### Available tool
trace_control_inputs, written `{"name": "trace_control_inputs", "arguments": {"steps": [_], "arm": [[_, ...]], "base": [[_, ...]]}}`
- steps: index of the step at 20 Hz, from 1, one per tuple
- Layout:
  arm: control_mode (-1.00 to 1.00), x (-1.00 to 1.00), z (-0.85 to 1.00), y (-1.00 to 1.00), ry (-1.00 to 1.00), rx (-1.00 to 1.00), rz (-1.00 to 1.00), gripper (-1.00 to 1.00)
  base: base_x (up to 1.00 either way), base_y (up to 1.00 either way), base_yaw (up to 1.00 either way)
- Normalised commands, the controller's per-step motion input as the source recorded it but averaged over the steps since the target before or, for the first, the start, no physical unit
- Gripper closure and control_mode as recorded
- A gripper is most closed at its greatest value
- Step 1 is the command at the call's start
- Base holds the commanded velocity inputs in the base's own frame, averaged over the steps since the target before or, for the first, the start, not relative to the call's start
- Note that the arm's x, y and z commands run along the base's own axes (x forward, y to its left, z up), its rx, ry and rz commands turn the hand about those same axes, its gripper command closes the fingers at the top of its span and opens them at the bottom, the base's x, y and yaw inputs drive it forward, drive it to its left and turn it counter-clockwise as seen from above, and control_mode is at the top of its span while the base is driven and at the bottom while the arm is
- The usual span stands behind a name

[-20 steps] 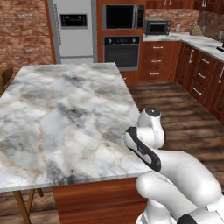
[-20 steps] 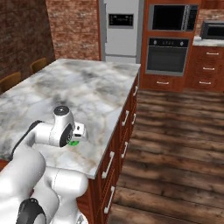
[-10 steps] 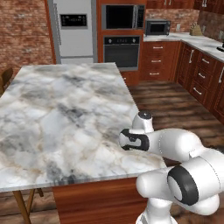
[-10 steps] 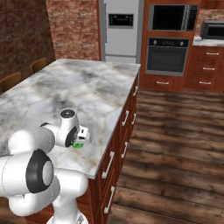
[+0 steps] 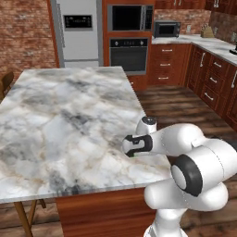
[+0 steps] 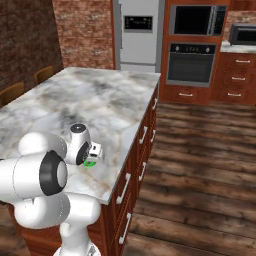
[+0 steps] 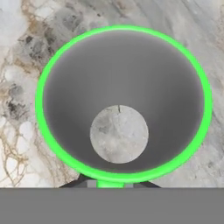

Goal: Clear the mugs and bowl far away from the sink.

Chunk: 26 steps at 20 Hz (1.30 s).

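A bright green mug [image 7: 131,70] with a grey inside stands upright under my hand on the marble island counter [image 5: 60,120], near its front right corner. In the hand view I look straight down into it. My gripper [image 7: 110,183] is at the mug's handle, one fingertip on each side of it. From the right base view a sliver of the green mug [image 6: 90,163] shows below the gripper [image 6: 92,159]. In the left base view the gripper [image 5: 133,154] points down at the counter and covers the mug. The bowl and the sink are out of view.
The island's right edge [image 6: 131,150] runs close beside the mug, with drawers below it. Wooden chairs [image 6: 44,74] stand along the island's far left side. A fridge [image 5: 77,30] and wall oven [image 5: 127,51] are at the back, across the wood floor [image 6: 200,150].
The hand has moved slightly left and down over the counter with the green mug, and the elbow has swung out toward the camera. The grip looks the same.
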Motion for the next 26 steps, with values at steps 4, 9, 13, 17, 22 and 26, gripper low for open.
{"name": "trace_control_inputs", "arguments": {"steps": [4, 9, 13, 17, 22, 26], "arm": [[-1.0, 0.0, -0.17, -0.01, 0.0, 0.0, 0.0, -1.0], [-1.0, 0.0, -0.01, -0.03, 0.0, 0.0, -0.02, -1.0], [-1.0, -0.12, 0.49, 0.0, 0.0, 0.0, -0.01, -1.0], [-1.0, -0.34, 0.97, 0.0, 0.0, 0.0, 0.0, -1.0], [-1.0, -0.54, 1.0, -0.12, 0.03, 0.0, 0.0, -1.0], [-1.0, -0.92, 1.0, -0.37, 0.02, 0.0, 0.0, -1.0]], "base": [[0.0, 0.0, 0.0], [0.0, 0.0, 0.0], [0.0, 0.0, 0.0], [0.0, 0.0, 0.0], [0.0, 0.0, 0.0], [0.0, 0.0, 0.0]]}}
